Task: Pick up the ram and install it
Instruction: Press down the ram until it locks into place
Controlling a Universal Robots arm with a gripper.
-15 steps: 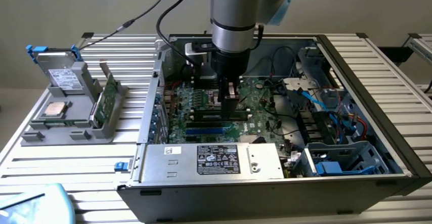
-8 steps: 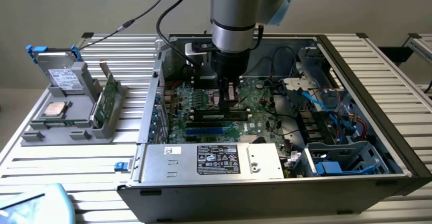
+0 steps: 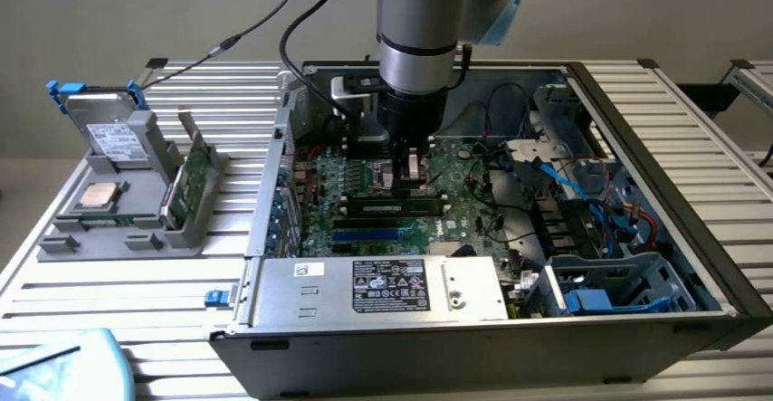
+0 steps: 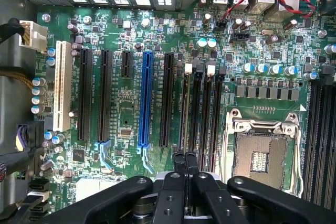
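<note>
The ram (image 3: pixel 393 207), a long green stick with black chips, stands on edge in a memory slot on the motherboard (image 3: pixel 453 170) inside the open computer case. My gripper (image 3: pixel 408 176) hangs straight down right behind and above the stick's middle. Whether it touches the stick I cannot tell. In the wrist view my gripper (image 4: pixel 185 162) is shut, its black fingers pressed together with nothing between them. It sits over the black memory slots (image 4: pixel 202 108), next to the empty processor socket (image 4: pixel 260 153).
The case walls (image 3: pixel 676 193) enclose the board. A silver power supply (image 3: pixel 386 288) sits at the front, and a drive cage (image 3: pixel 604 283) with blue and red cables is at the exterior view's right. Outside, a grey holder (image 3: pixel 127 224) carries a green board (image 3: pixel 194 170), a processor chip (image 3: pixel 97 197) and a drive (image 3: pixel 115 138).
</note>
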